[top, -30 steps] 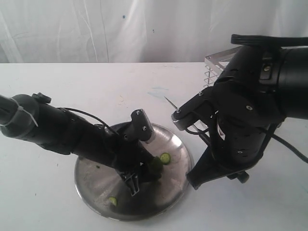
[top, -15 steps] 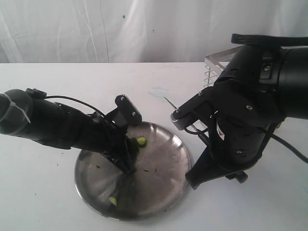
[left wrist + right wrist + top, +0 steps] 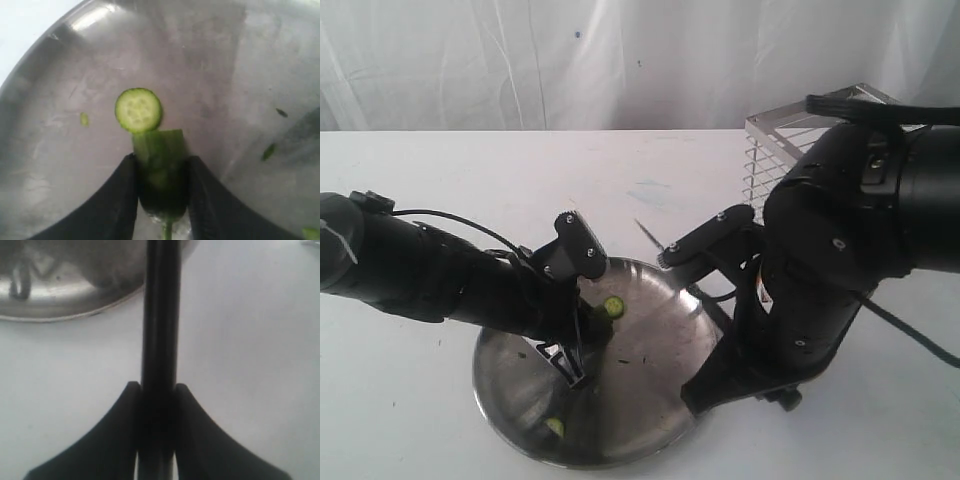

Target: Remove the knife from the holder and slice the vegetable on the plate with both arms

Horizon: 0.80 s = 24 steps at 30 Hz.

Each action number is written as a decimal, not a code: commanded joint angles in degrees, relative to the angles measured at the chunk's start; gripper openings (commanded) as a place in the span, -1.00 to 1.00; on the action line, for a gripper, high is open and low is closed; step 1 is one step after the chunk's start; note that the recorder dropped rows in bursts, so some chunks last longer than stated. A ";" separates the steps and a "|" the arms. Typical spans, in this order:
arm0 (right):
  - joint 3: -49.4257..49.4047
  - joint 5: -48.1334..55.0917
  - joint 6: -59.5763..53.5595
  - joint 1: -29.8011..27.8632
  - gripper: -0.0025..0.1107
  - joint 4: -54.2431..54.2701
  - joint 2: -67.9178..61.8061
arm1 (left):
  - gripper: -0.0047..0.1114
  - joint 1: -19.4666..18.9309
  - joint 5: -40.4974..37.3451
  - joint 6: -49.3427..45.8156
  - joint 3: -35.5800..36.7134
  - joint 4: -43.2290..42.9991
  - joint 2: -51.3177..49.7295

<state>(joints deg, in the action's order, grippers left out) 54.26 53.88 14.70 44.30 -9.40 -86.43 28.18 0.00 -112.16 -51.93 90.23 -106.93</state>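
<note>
Grip just closed: your left gripper [image 3: 160,167] pinches the small green cucumber [image 3: 159,150] on the round steel plate [image 3: 225,75]; your right gripper [image 3: 156,392], clamping the long black knife [image 3: 160,315], has swung closer for slicing.

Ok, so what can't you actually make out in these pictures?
The knife: exterior view shows only its tip, the right arm hides the rest; right wrist view cuts it off at both edges.
The vegetable: in the exterior view the left gripper mostly hides it; length unclear.
The holder: base behind the right arm, exterior view.
The green specks on the plate, left wrist view: too small to identify.
</note>
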 commanded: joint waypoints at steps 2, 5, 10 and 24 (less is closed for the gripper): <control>-0.40 0.44 -11.41 -0.33 -0.96 10.86 -0.44 | -0.92 0.51 -1.15 -6.02 1.23 -0.47 -0.98; -0.40 -1.64 -11.41 -0.33 -0.96 10.84 -0.44 | -0.92 0.51 -0.41 -6.02 1.23 -0.47 -0.98; -0.40 -2.51 -11.30 -0.33 -0.96 10.99 -0.44 | -0.78 0.51 3.08 -6.02 1.23 -0.47 -0.98; 2.60 -0.33 -11.66 -2.32 -0.96 10.99 -2.18 | 0.06 0.51 6.16 -4.55 1.23 4.71 0.64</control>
<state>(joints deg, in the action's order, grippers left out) 55.12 53.34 3.75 43.68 1.50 -87.60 28.38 3.95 -112.16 -51.93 94.02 -106.54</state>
